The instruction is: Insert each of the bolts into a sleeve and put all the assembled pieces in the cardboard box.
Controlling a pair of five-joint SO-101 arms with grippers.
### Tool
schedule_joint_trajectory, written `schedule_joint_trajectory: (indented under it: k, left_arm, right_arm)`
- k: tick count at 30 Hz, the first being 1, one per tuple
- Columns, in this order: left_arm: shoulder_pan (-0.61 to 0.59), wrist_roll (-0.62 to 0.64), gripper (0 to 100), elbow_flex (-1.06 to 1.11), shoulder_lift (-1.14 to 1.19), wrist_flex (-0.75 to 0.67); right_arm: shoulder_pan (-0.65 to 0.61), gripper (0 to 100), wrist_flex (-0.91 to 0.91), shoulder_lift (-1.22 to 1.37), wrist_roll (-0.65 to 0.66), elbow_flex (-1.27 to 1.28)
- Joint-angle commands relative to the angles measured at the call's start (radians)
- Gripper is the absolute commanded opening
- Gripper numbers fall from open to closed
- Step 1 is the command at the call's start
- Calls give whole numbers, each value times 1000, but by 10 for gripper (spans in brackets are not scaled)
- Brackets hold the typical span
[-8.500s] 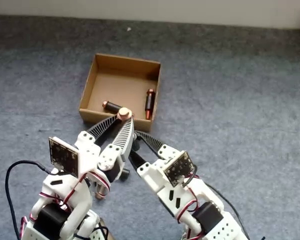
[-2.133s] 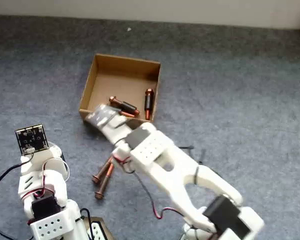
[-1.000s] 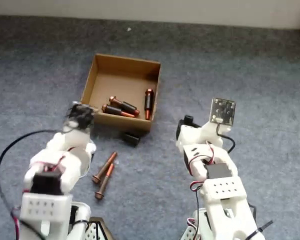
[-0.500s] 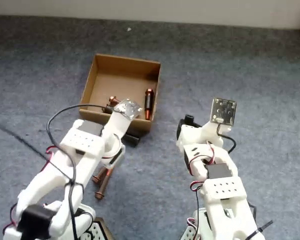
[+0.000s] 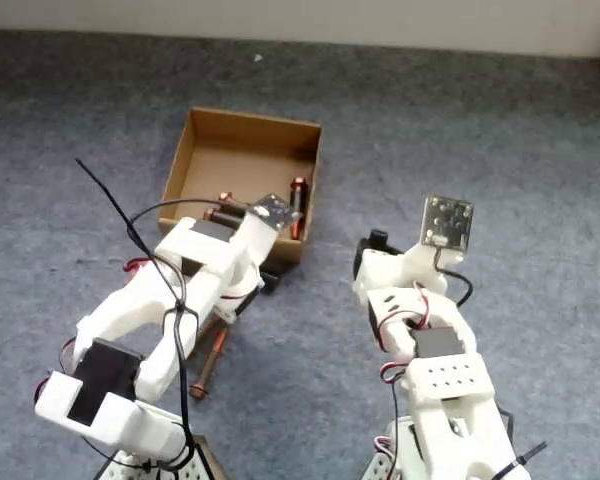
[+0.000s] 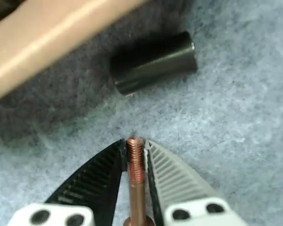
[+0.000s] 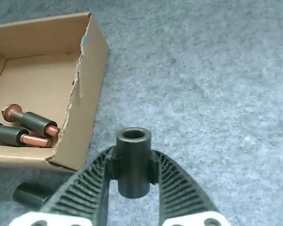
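Grey carpet [image 5: 500, 150] runs up to a pale wall [image 5: 380, 18]

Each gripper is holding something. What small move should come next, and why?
Probably set the bolt down with the left gripper and let go, to grip it again away from its threaded end. The left is shut on a bare bolt and the right on an empty sleeve, but the left fingers cover the thread that has to enter the sleeve.

Clamped fingers [image 6: 172, 176] on left gripper [image 6: 134, 147], right gripper [image 7: 133, 159]
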Motion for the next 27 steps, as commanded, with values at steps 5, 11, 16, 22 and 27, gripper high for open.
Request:
schedule_joint_trajectory:
  k: [5, 11, 16, 22, 27]
  left_arm:
    - [-107, 244, 6, -56, -114, 6]
    - [-272, 425, 19, -38, -271, 31]
    - [-412, 434, 174, -33, -306, 118]
    - [-521, 427, 242, -54, -314, 170]
    - [-570, 170, 241, -77, -314, 186]
  right_arm:
    - [10, 4, -25, -36, -9, -12]
    - [10, 4, -25, -36, -9, -12]
    - [8, 4, -24, -38, -9, -12]
    - [8, 4, -24, -38, -9, -12]
    - [8, 4, -24, -38, -9, -12]
